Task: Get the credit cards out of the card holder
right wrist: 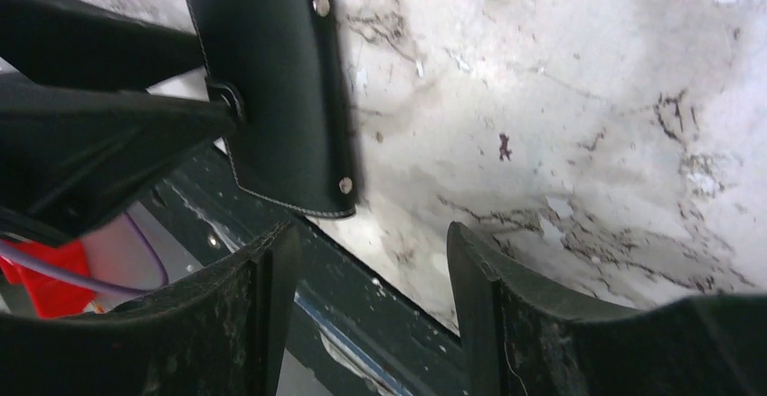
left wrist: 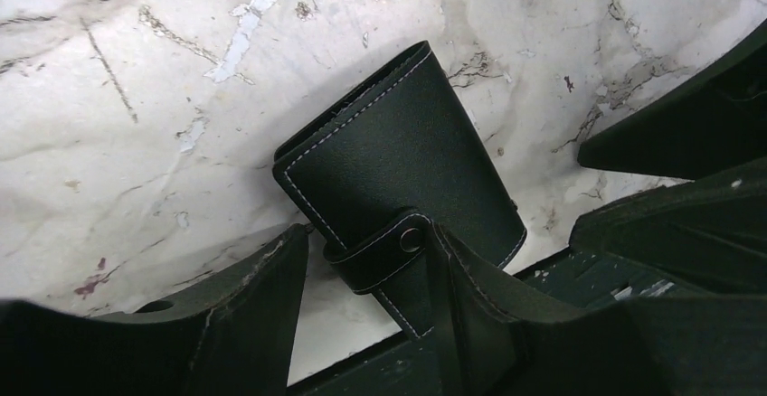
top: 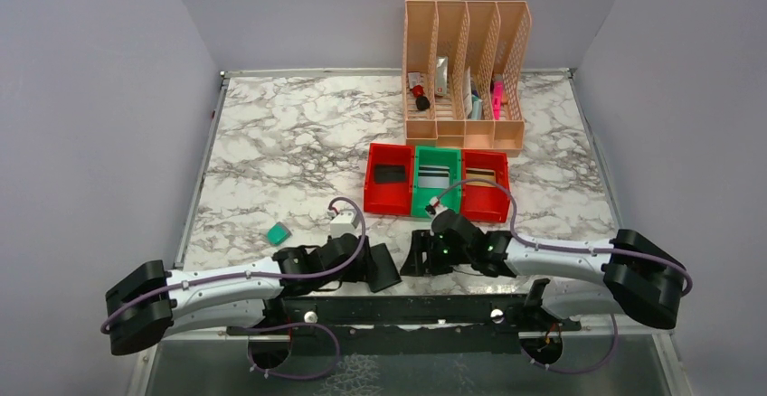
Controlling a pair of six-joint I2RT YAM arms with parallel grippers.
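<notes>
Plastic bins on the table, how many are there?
3, in a row before the orange rack: the left red bin, the green bin in the middle, the right red bin. None seems hidden.

A marble-patterned table carries a peach file rack at its far right, with small items in its slots. Just nearer, touching in a row, stand a left red bin, a green bin and a right red bin. A small teal block lies to the near left, well apart from the bins.

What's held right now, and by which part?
Cannot tell: left pincer brackets the strap end of the card holder, one finger apart from it. Right pincer holds nothing.
</notes>
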